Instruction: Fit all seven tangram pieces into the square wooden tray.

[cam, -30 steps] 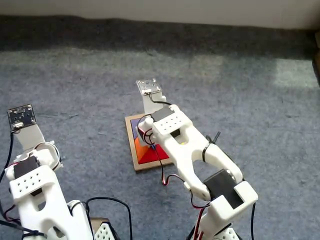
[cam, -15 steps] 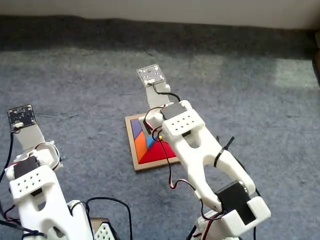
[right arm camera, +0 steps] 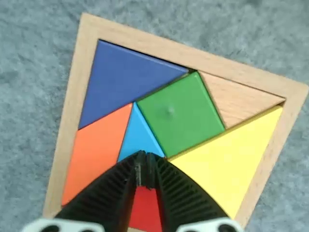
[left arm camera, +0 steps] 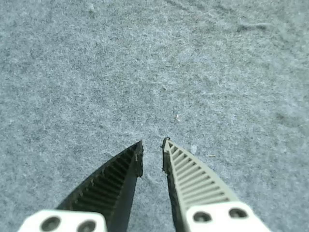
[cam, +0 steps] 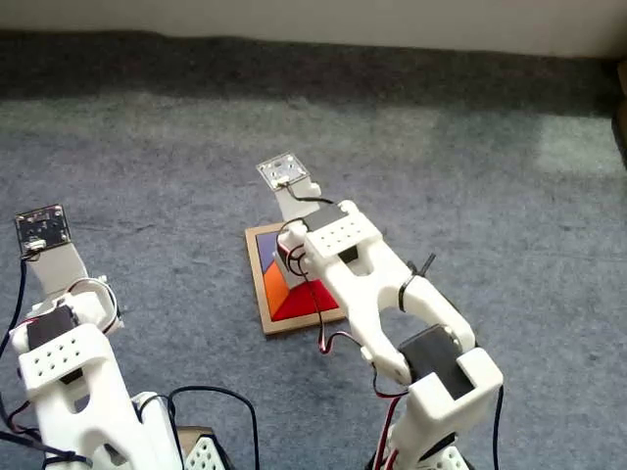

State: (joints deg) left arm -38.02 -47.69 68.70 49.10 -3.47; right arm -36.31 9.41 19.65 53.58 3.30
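The square wooden tray (right arm camera: pixel 72 92) holds a blue triangle (right arm camera: pixel 120 79), a green square (right arm camera: pixel 181 113), an orange piece (right arm camera: pixel 96 150), a small light-blue triangle (right arm camera: pixel 137 137), a yellow triangle (right arm camera: pixel 227 154) and a red piece (right arm camera: pixel 144 208). One triangular patch (right arm camera: pixel 236 99) beside the green square is wood-coloured. My right gripper (right arm camera: pixel 143 157) is shut and holds nothing, its tips over the seam between the light-blue and red pieces. In the high view the right arm (cam: pixel 338 245) covers much of the tray (cam: pixel 257 289). My left gripper (left arm camera: pixel 152 144) hangs narrowly open over bare carpet.
Grey carpet (cam: pixel 470 196) lies all around the tray. The left arm (cam: pixel 64 343) stands at the near left, well away from the tray. A pale wall strip (cam: pixel 392 20) runs along the far side.
The right arm stretched farther over the tray and rightward, then drew back, its wrist now turned slightly left. The left arm has stayed still.
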